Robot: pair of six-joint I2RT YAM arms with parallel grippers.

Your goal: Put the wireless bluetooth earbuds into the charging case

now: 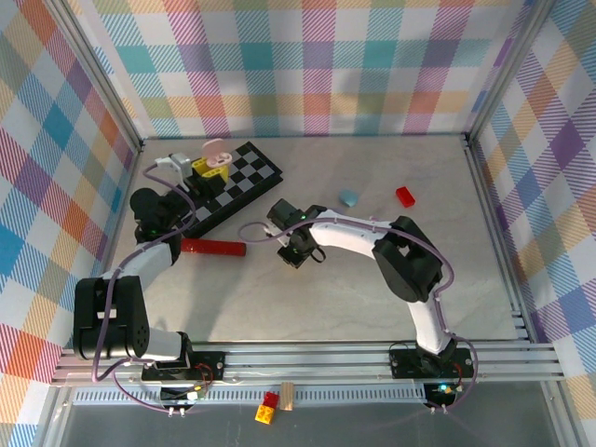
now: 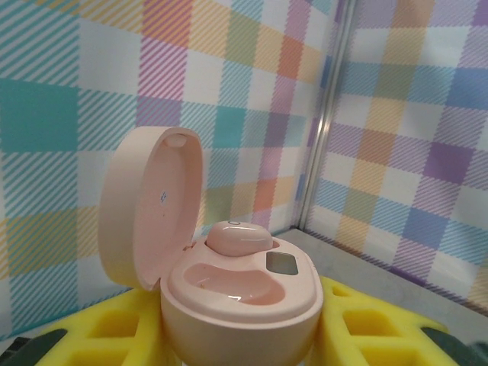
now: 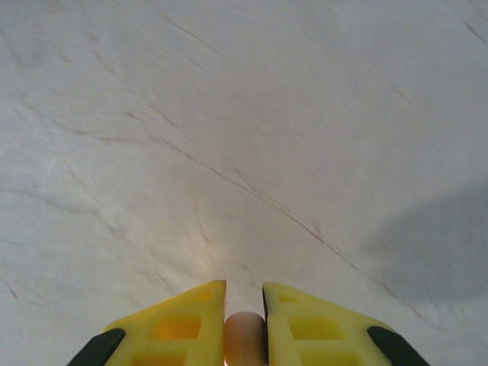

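Pinches pink bud (image 3: 244,339) in closed right gripper (image 3: 244,290), mid-frame from above; clamps open case (image 2: 244,305) in left gripper (image 1: 207,168), upper left, empty socket (image 2: 229,284) upward.

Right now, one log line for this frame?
left gripper: shut on open pink oval charging case | case: one pink earbud seated, one slot empty | right gripper: shut on second pink earbud

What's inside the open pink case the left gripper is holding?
One pink earbud sits in the far slot of the pink case; the near slot is empty. The case's lower body is hidden between the yellow fingers of the left gripper.
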